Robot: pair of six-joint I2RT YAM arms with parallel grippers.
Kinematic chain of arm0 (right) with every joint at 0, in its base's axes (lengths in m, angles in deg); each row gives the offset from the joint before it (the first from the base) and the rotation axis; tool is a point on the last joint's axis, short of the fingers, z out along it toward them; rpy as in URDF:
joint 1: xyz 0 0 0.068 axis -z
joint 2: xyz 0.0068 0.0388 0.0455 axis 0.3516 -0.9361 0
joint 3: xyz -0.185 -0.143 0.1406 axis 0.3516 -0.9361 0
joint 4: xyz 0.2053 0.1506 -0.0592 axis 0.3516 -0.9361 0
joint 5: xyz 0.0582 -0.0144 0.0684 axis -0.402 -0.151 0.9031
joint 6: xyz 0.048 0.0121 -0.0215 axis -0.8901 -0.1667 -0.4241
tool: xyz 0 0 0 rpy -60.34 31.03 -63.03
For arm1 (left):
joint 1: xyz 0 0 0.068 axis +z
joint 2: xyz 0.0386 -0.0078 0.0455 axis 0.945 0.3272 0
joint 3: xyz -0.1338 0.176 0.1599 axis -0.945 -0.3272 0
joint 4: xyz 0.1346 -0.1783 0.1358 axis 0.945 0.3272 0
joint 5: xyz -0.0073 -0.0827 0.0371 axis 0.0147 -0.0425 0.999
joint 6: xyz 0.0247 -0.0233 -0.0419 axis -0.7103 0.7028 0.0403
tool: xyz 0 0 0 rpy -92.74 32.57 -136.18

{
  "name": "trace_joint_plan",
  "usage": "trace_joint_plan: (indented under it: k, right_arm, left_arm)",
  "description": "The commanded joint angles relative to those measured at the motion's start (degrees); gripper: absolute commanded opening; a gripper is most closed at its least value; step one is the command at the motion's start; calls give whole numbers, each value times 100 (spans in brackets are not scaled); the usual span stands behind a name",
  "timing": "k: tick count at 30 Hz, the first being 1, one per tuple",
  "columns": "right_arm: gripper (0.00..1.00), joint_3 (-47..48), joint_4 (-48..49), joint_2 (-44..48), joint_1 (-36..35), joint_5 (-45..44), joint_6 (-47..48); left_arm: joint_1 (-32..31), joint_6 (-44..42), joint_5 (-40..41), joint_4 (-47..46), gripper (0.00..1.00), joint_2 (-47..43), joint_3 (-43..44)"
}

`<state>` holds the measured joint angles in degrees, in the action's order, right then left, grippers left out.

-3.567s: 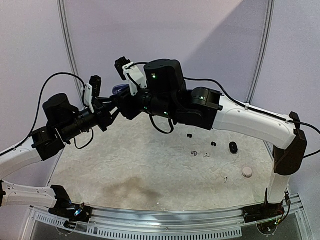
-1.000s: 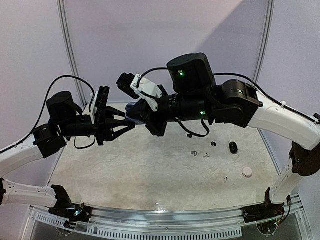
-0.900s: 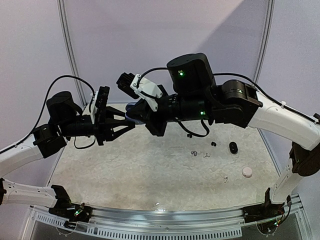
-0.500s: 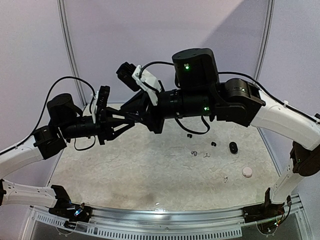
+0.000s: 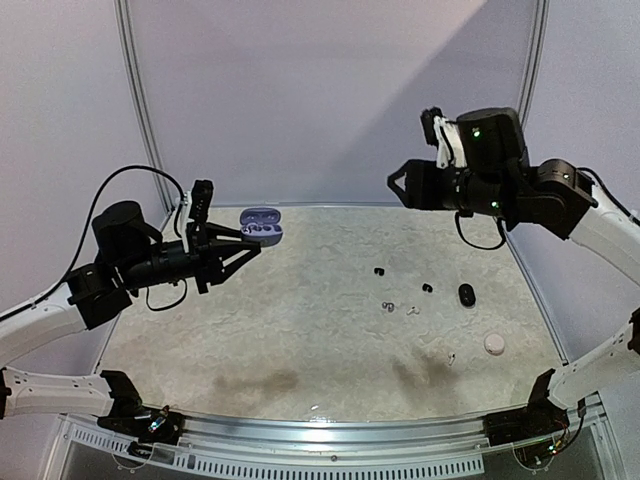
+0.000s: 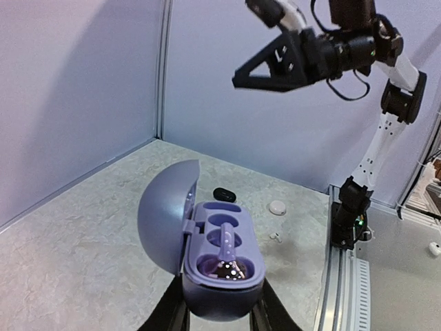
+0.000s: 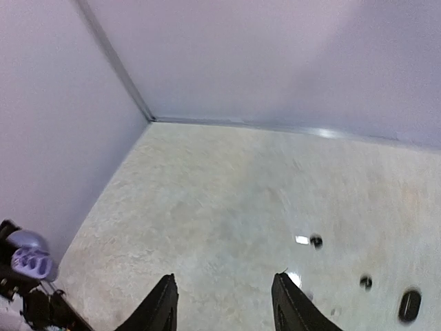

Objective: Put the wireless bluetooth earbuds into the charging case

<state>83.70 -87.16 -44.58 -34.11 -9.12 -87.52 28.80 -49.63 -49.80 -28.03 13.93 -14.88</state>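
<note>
My left gripper (image 5: 254,238) is shut on the lilac charging case (image 5: 262,224), holding it in the air over the table's left side. In the left wrist view the case (image 6: 222,256) stands open between my fingers, lid (image 6: 164,214) swung left, and a shiny earbud (image 6: 229,267) sits in its near socket. My right gripper (image 5: 394,183) hangs high at the right, well apart from the case, jaws open and empty (image 7: 224,303). Loose earbuds lie on the table: black ones (image 5: 378,270) (image 5: 427,288), a silvery one (image 5: 387,307) and a white one (image 5: 412,310).
A black case (image 5: 467,295) and a round white case (image 5: 494,344) lie on the table's right side, with another small white earbud (image 5: 452,358) nearer the front. The metal front rail (image 5: 330,440) runs between the arm bases. Walls close the back and sides.
My right gripper has let go at the case, opened, and swung far to the right. The left gripper still holds the open case in nearly the same place.
</note>
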Motion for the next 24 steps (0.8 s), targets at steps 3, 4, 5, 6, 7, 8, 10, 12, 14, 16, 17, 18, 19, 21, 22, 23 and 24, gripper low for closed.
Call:
trace_joint_plan:
  k: [3,4,5,6,7,8,10,12,14,16,17,18,19,21,22,23,24]
  right_arm:
    - [62,-813,-1476,-471,667,-102,-2093]
    - [64,-827,-1553,-633,734,-33,-2133]
    - [65,-809,-1632,-770,793,14,-2162]
    - [66,-780,-1691,-1015,844,78,-2178]
    - [66,-750,-1718,-1164,899,193,-2221]
    - [66,-723,-1692,-1350,961,338,-2236]
    - [65,-638,-1713,-1716,1087,536,-2248]
    - [59,-480,-1965,-2049,1232,653,-2380]
    - [54,-350,-2069,-2418,1337,863,-2379]
    - [52,-255,-2083,-2724,1356,1014,-2304]
    - [52,-211,-2087,-2808,1367,1101,-2265]
    - [52,-184,-2092,-2916,1378,1142,-2261]
    - [51,-171,-2073,-3031,1415,1271,-2259]
    - [48,-170,-1971,-3170,1458,1456,-2275]
    - [46,-151,-1962,-3230,1488,1497,-2285]
    - [44,-125,-1948,-3332,1508,1526,-2306]
    - [43,-107,-1928,-3398,1539,1557,-2299]
  left_arm:
    - [106,89,258,-213,0,-93,-241]
    - [106,65,296,-215,0,-96,-268]
    - [106,49,303,-216,0,-113,-290]
    - [106,-11,307,-216,0,-137,-314]
    - [106,-57,293,-216,0,-155,-342]
    - [106,-106,261,-222,0,-183,-376]
    - [110,-278,62,-344,0,-253,-485]
    - [151,-420,-207,-636,0,-332,-678]
    - [218,-435,-403,-955,0,-386,-890]
    - [273,-431,-555,-1153,0,-390,-1032]
    - [296,-448,-598,-1208,0,-391,-1070]
    - [306,-483,-613,-1220,0,-391,-1105]
    - [315,-507,-618,-1218,0,-399,-1134]
    - [340,-542,-618,-1218,0,-413,-1174]
    - [354,-557,-611,-1222,0,-426,-1188]
    - [371,-570,-603,-1219,0,-441,-1206]
    - [389,-574,-590,-1213,0,-445,-1216]
